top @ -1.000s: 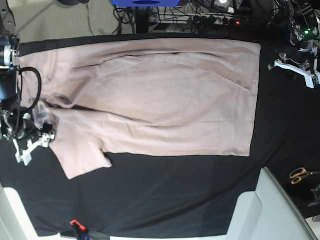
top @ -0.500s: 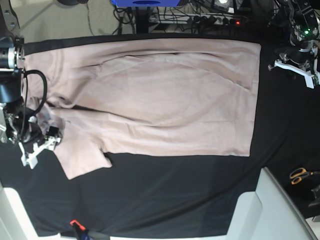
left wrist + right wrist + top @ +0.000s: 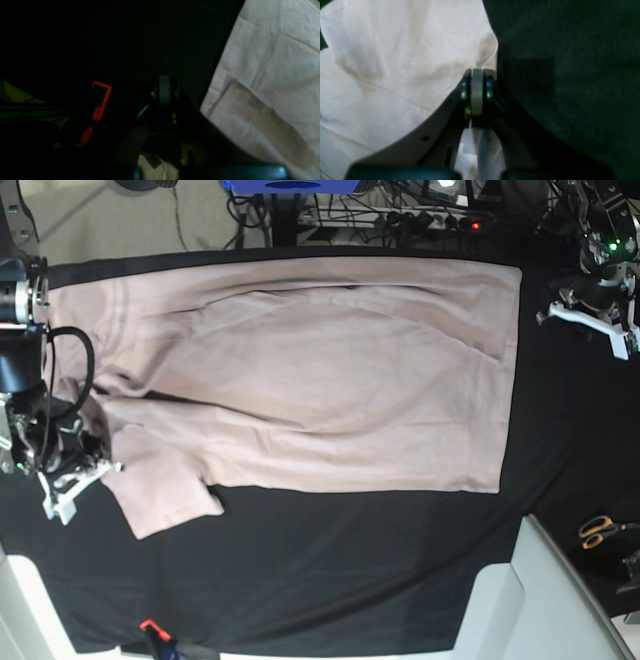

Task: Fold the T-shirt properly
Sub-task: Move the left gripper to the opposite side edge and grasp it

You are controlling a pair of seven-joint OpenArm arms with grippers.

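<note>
- Almost all of the folding is left to do, I think. The T-shirt (image 3: 330, 370) lies spread out flat on the black cloth (image 3: 350, 580) that covers the desk.
- One part may be folded in. The far long side of the T-shirt shows a curved line and looks doubled over, but I cannot tell for sure.
- One sleeve (image 3: 160, 490) sticks out on the near left side. It is not tucked in yet.
- The right hand (image 3: 72, 478) sits at the left side of the desk, right at the edge of that sleeve. In its own camera its two fingers are pressed together, with pale fabric showing under them at the edge of the T-shirt (image 3: 395, 62). It looks like it is pinching the sleeve edge.
- The left hand (image 3: 600, 315) is far off on the right side, over the black cloth, well apart from the T-shirt. It is closed and holds nothing. Its camera is very dark, with a broad part of the T-shirt (image 3: 270, 75) at one side.
- Next, I guess, the sleeve has to be lifted and laid over the body, and then the T-shirt folded smaller.
- Scissors (image 3: 600, 530) lie on the right, away from the work.
</note>
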